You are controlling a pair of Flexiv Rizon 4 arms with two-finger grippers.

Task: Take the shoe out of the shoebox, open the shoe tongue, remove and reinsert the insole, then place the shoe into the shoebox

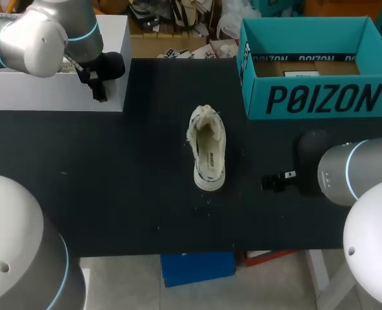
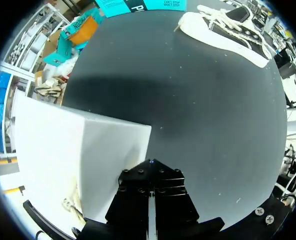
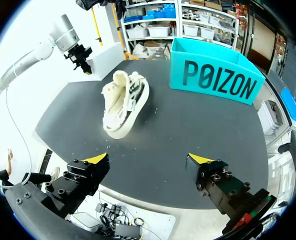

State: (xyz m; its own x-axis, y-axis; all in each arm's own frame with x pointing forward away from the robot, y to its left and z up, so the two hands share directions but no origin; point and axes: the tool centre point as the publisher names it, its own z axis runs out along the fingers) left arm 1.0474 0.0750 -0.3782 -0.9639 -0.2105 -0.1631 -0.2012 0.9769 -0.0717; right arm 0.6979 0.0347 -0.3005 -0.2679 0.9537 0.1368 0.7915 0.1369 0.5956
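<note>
A cream low-top shoe [image 1: 208, 148] with dark side stripes stands upright in the middle of the black table, toe toward the back edge, its laces loose. It also shows in the right wrist view [image 3: 124, 101] and the left wrist view [image 2: 227, 29]. The teal shoebox [image 1: 320, 100] stands open at the back right, no shoe in it. My right gripper [image 3: 148, 160] hovers open near the front right, the shoe well ahead of it, nothing between its fingers. My left gripper [image 2: 150, 200] is shut and empty at the corner of a white box, far from the shoe.
A white box [image 1: 55, 90] stands at the back left corner, under my left gripper [image 1: 99, 89]. My right gripper [image 1: 275, 182] hangs low over the mat right of the shoe. Bare black mat [image 1: 133, 187] surrounds the shoe on all sides.
</note>
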